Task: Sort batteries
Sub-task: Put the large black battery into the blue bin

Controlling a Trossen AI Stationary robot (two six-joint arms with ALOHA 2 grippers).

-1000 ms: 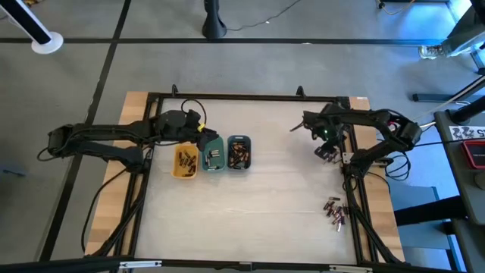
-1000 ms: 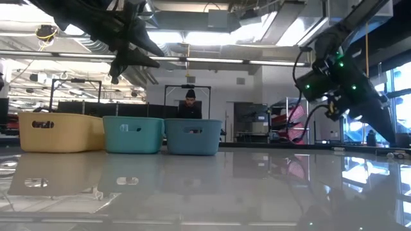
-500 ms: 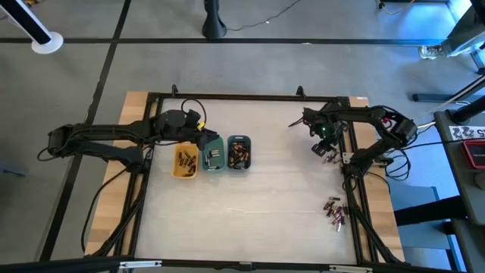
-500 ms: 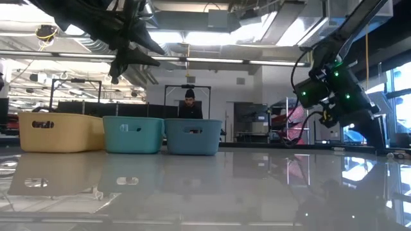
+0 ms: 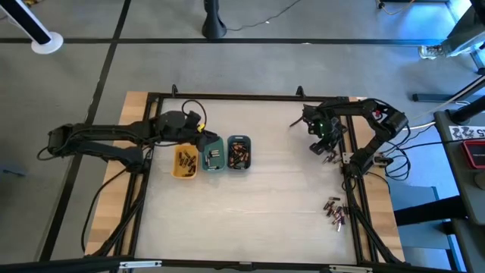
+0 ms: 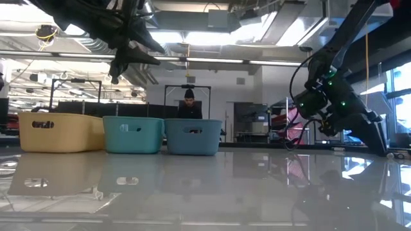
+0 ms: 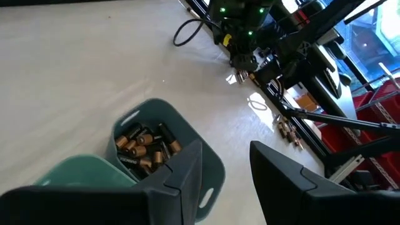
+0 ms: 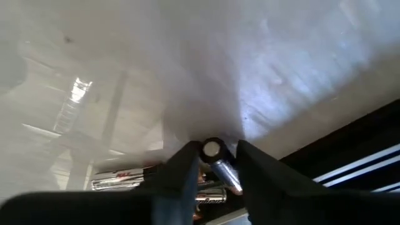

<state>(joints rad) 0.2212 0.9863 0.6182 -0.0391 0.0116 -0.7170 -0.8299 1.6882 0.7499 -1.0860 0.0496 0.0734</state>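
While the left claw [image 7: 225,169] hangs parted over the trays [image 5: 213,154], the right claw [image 8: 214,164] (lowered) pinches a battery [image 8: 219,161].

from my left wrist camera i'm looking past the left gripper [image 7: 226,169], whose two dark fingers [image 7: 181,175] are standing apart with nothing between them. just beyond them a grey-blue plastic tray [image 7: 164,131] is holding copper-toned and dark batteries [image 7: 145,147], touching a green tray [image 7: 81,172]. farther off, the right arm's gripper [image 7: 240,59] is hanging near the table edge, close to a few loose batteries [image 7: 287,132].
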